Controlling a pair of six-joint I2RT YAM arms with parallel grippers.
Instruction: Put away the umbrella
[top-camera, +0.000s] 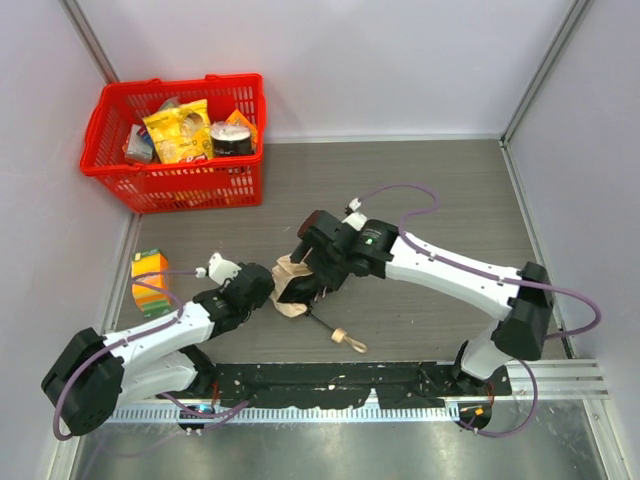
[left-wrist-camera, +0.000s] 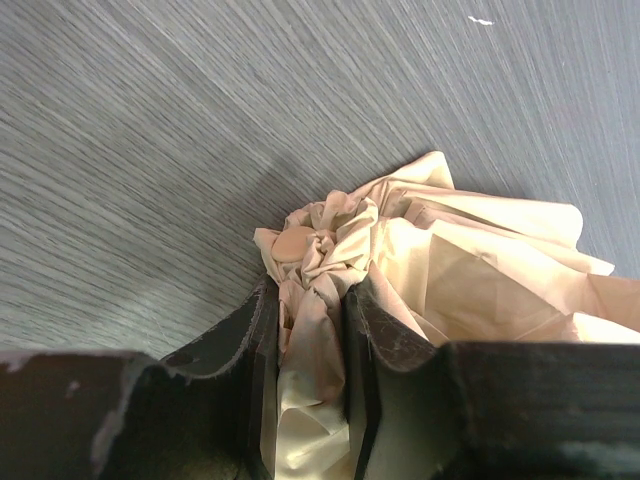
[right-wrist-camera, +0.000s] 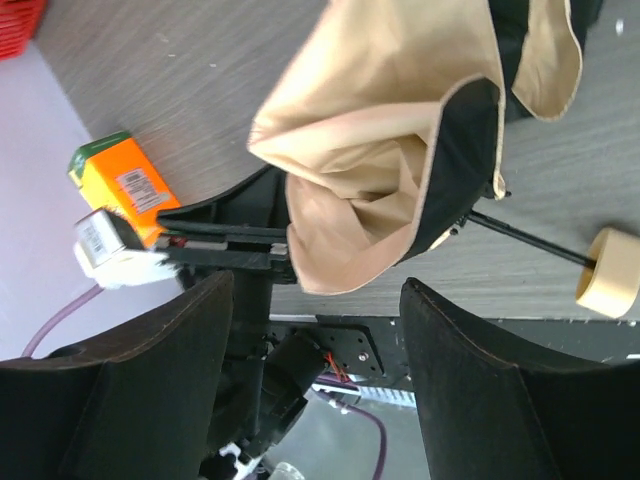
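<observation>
Umbrella (left-wrist-camera: 480, 270): thin matt beige cloth, crumpled; handle (right-wrist-camera: 610, 272) smooth cream plastic. Table (top-camera: 440, 190): matt grey wood grain. Far-left basket (top-camera: 180, 185): glossy red plastic. Left gripper (left-wrist-camera: 310, 296): scuffed black plastic.

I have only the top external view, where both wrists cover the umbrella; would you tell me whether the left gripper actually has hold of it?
Observer: Yes. In the left wrist view the left gripper is shut on a bunch of the umbrella fabric, right beside the round cap at its tip.
Operator: Thank you. Is the right gripper holding it as well?
Observer: No. The right wrist view shows the right gripper with its jaws wide apart; the fabric hangs loose in front of them, not pinched.
Operator: Is the canopy folded neatly?
Observer: No. It is crumpled and open, with its black inner side showing in the right wrist view.
</observation>
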